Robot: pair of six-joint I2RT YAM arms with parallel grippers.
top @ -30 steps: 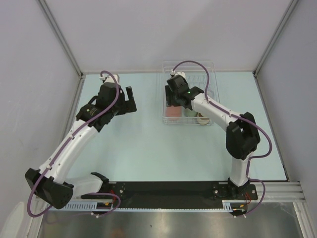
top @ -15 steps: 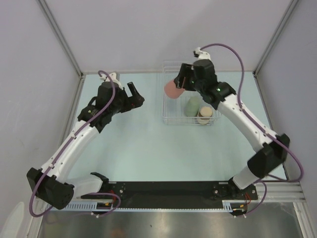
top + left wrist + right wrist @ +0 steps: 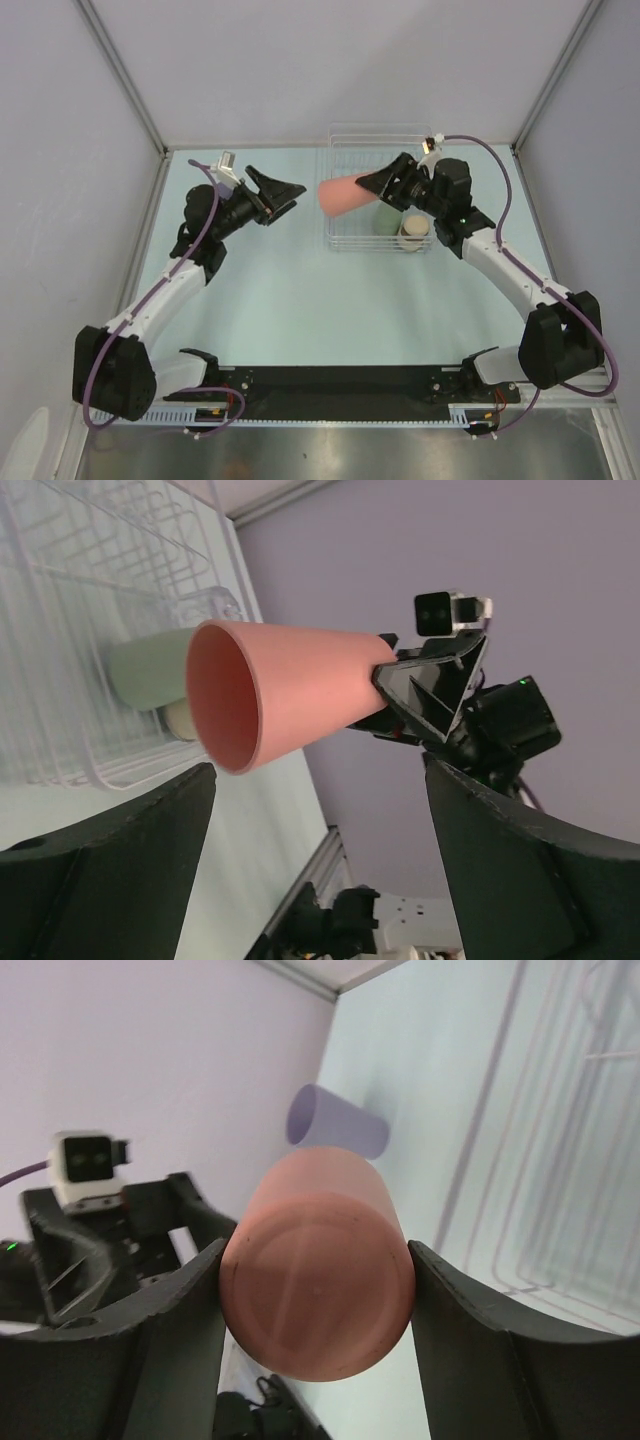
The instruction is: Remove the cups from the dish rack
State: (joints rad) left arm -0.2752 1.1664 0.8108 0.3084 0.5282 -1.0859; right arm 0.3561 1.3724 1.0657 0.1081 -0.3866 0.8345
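Lilac cup (image 3: 337, 1125) lay unloaded upper centre; right gripper (image 3: 385, 182) clamped salmon cup (image 3: 345, 194) mid-frame, left gripper (image 3: 285, 193) gaped empty; 2 more, green cup (image 3: 388, 217) and beige cup (image 3: 414, 231), sat in dish rack (image 3: 345, 243)

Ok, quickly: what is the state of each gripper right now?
Left gripper: open, holding nothing.
Right gripper: shut on the salmon-red cup.

matt salmon cup (image 3: 290, 695), clear plastic rack (image 3: 110, 540)

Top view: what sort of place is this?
Probably a robotics lab test cell: two robot arms bolted to a rail, blank grey panels walling in the pale table, and a clear dish rack and salmon cup as props.
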